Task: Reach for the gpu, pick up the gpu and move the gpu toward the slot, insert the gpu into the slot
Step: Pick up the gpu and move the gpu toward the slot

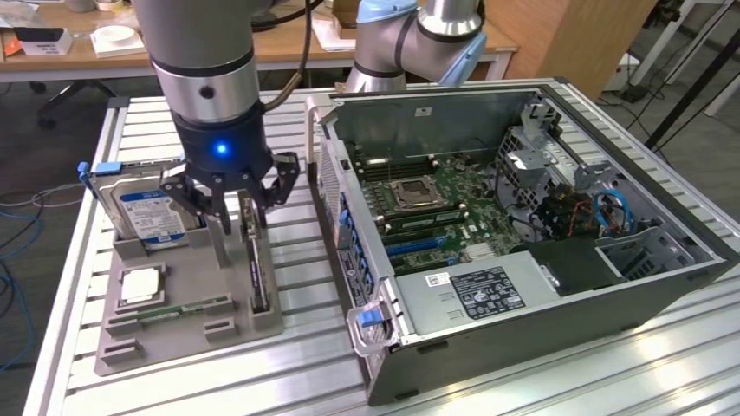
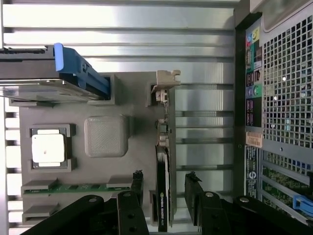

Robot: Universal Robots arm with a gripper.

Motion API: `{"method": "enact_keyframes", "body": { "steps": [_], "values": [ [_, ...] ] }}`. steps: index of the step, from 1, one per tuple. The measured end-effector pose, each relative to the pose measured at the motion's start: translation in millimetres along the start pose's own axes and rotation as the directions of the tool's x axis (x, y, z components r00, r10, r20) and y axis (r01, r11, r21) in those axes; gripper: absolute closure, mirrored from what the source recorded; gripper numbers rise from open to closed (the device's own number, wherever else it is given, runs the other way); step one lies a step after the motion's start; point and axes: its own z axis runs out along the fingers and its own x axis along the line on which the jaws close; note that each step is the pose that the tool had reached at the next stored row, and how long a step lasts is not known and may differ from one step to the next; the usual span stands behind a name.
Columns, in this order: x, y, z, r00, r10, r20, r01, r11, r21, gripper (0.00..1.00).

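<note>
The gpu (image 1: 256, 264) is a thin dark card with a silver end bracket (image 2: 166, 82), standing on edge in a groove of the grey holder (image 1: 173, 340). My gripper (image 1: 245, 215) hangs just above its bracket-side half, open. In the wrist view the gpu (image 2: 162, 181) runs between my two black fingers (image 2: 137, 185), with a gap on each side and no contact. The blue expansion slots (image 1: 418, 247) lie on the motherboard inside the open computer case (image 1: 647, 286), to the exterior view's right of the holder.
The grey holder (image 2: 105, 137) also carries a blue-labelled hard drive (image 1: 145, 212), a square processor chip (image 1: 139, 284) and a green memory stick (image 1: 173, 310). The case's perforated rear wall (image 2: 286, 98) stands close beside the gpu. Everything rests on a slatted aluminium table (image 1: 578, 373).
</note>
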Motion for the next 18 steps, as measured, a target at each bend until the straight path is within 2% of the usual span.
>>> {"method": "enact_keyframes", "body": {
  "steps": [18],
  "values": [
    [0.3, -4.3, 17.1, 0.9999, -0.012, -0.0003, 0.012, 0.9999, -0.0003, 0.53]
  ]
}}
